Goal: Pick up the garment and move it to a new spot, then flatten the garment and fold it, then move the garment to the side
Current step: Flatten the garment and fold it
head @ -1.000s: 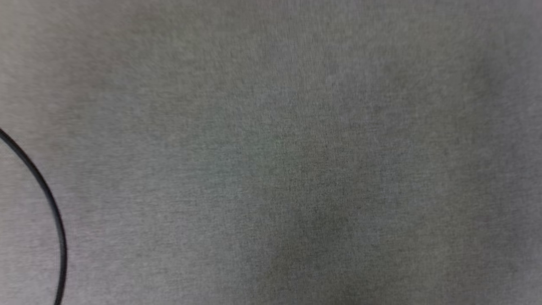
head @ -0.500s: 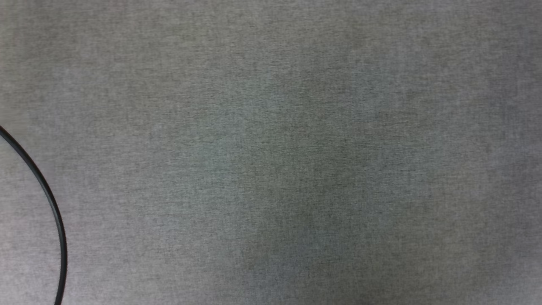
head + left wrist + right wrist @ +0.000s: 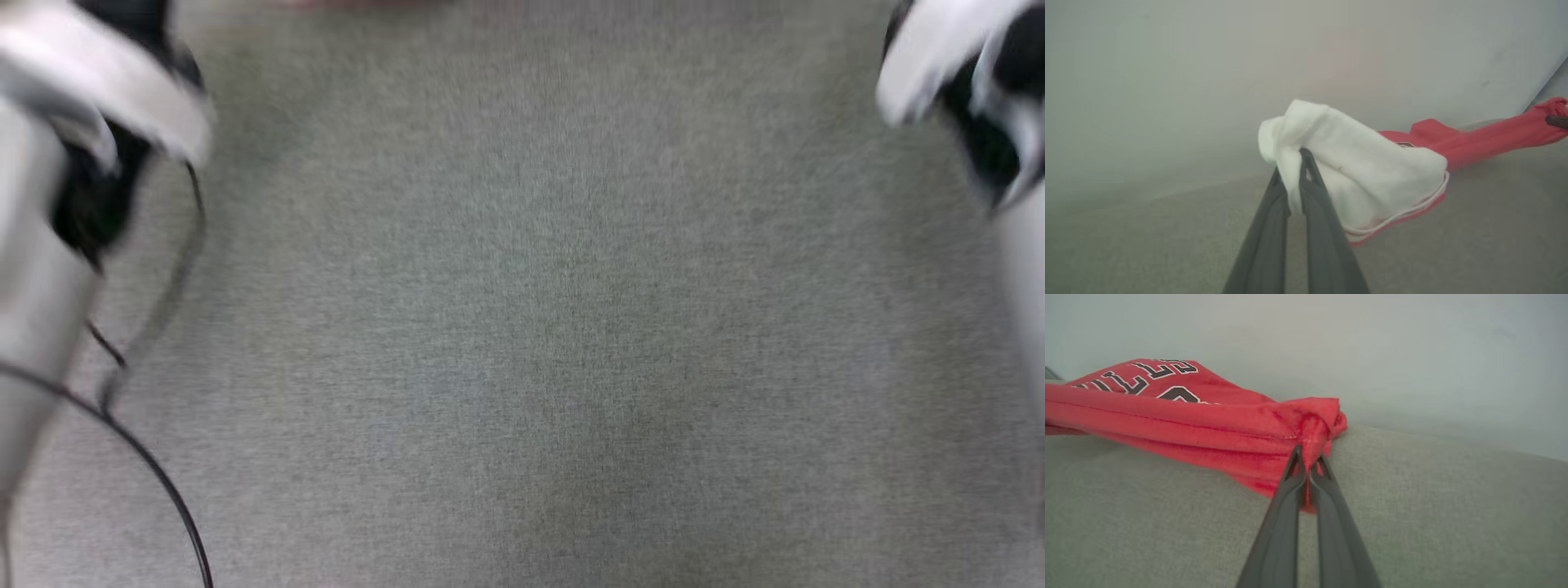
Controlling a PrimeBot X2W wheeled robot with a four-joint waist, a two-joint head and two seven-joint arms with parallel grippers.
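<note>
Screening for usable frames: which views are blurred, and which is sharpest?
Head view: motion blur smears the left arm and right arm at its top corners. Left wrist view: garment slightly soft, backdrop hazy. Right wrist view: sharpest; lettering legible, jaws shut on fabric.

Soft even light, head view smeared by motion at upper corners, wrist backgrounds hazy, perhaps defocused

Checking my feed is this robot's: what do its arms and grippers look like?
Left gripper and right gripper each have two long dark grey fingers. The left arm and right arm show blurred white shells with black joints; a black cable loops beside the left.
</note>
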